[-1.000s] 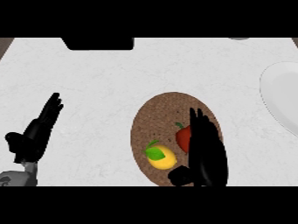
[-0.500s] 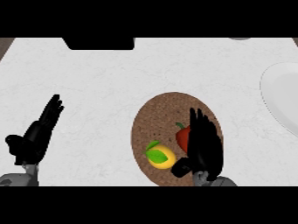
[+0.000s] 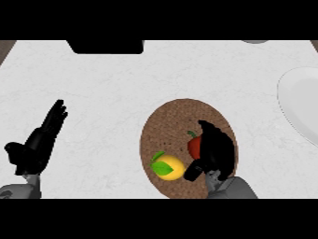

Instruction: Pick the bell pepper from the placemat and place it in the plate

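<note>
Right hand point(image 3: 215, 151) now curled against the red bell pepper point(image 3: 195, 146) on the brown placemat point(image 3: 182, 114); a second ago its fingers lay straight over it, reaching further up the mat. Fingers have since drawn in and bent round the pepper's right side, thumb low near the mat's lower edge. Looks like the grasp is closing, lift not yet begun. Pepper sits on the mat, just beside a yellow fruit with a green leaf point(image 3: 168, 167). White plate point(image 3: 306, 107) lies well apart, at right edge. Left hand point(image 3: 37, 144) rests open at lower left, fingers up, barely shifted.
</note>
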### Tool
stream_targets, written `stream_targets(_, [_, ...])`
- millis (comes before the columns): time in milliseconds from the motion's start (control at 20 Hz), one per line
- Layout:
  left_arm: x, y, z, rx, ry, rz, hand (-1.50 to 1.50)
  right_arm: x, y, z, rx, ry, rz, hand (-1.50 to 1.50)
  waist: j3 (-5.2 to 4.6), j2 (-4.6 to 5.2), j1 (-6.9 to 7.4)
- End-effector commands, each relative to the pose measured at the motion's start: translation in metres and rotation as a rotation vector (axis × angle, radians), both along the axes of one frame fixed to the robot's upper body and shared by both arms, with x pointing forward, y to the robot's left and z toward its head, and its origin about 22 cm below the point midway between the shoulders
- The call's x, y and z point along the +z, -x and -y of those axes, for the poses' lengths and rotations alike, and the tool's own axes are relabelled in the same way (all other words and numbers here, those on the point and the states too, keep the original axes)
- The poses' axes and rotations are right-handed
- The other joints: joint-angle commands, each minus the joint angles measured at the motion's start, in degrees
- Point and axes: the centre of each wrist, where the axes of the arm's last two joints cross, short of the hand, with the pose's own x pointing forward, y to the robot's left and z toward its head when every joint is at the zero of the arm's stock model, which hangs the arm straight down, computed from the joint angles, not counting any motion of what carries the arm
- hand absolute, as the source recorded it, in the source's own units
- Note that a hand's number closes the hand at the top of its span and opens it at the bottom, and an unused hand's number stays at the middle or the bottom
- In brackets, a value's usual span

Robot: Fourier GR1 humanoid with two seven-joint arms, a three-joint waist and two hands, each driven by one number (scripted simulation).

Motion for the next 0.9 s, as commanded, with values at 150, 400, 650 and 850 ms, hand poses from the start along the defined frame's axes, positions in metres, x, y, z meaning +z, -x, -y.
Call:
stream_targets(150, [-0.008,0.0,0.002,-0.002,-0.004,-0.016,0.0,-0.008,0.005,-0.002,0.073,-0.017,-0.012,1.5,0.16,0.29,-0.12])
stream_targets(400, [-0.006,0.005,0.007,-0.002,-0.006,0.008,0.0,-0.031,-0.006,0.029,0.117,0.023,0.036,1.5,0.16,0.32,-0.07])
stream_targets(650, [0.001,0.011,-0.011,0.039,-0.005,-0.006,0.0,-0.012,0.02,0.115,-0.032,0.13,0.155,1.5,0.22,-0.25,-2.66])
stream_targets(850, [-0.012,0.027,-0.026,0.142,0.009,-0.036,0.0,-0.011,0.037,0.23,-0.346,0.235,0.143,1.5,0.53,-0.77,-8.6])
